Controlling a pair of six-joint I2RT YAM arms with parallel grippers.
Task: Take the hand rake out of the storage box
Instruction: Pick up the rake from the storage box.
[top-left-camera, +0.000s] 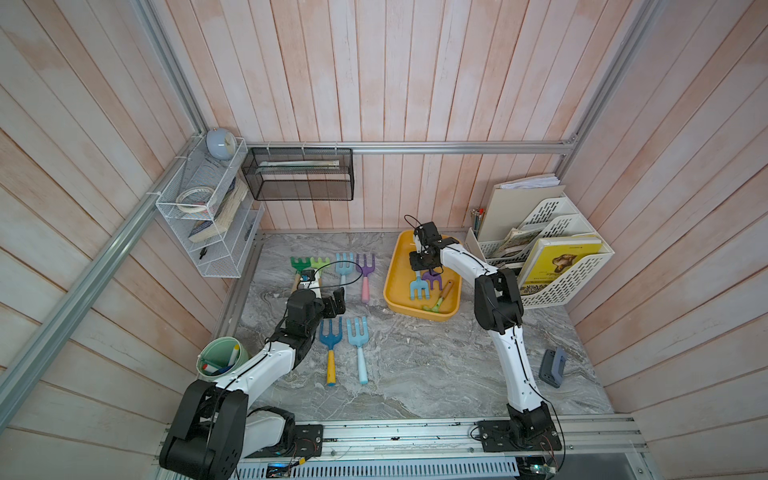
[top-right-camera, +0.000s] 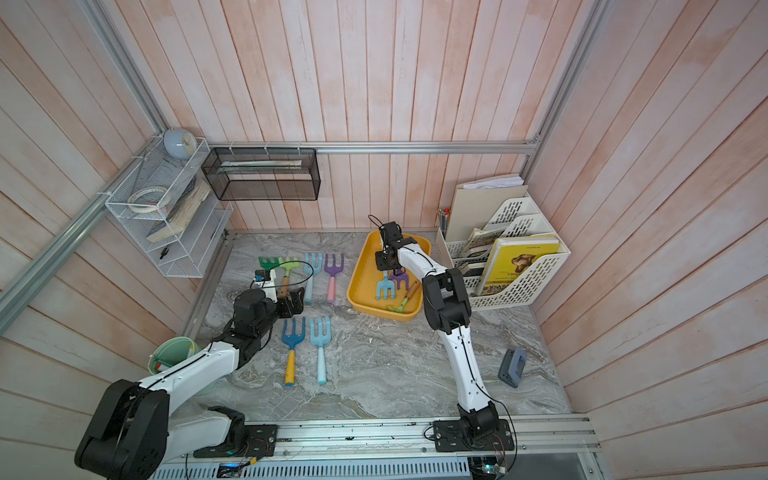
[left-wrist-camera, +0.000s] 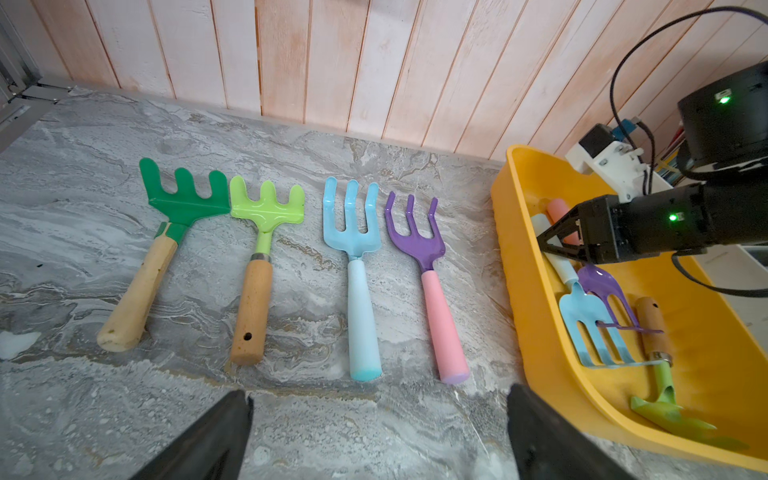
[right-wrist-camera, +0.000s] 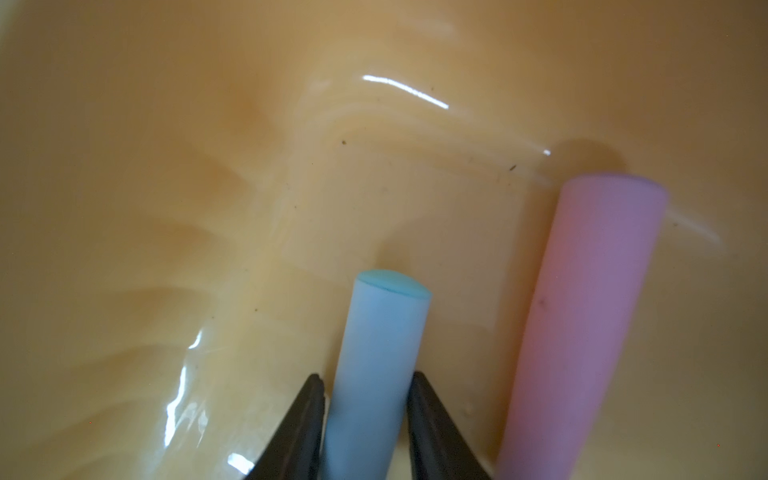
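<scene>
Right claw (right-wrist-camera: 365, 380) stood narrow around the light blue rake (right-wrist-camera: 380, 332) handle in the yellow storage box (top-left-camera: 397, 270), grip uncertain, nothing lifted yet. Left claw (left-wrist-camera: 378, 401) gaped wide above the desk (top-left-camera: 415, 374), where 6 rakes (top-left-camera: 330, 349) lay.

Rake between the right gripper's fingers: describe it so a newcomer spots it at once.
Beside the white file rack at the table's back right sits the yellow tray, holding three rakes. The blue rake is all blue, head and handle, with the right gripper's fingers either side of its handle; the purple rake has a pink handle, the green rake a wooden one.
</scene>
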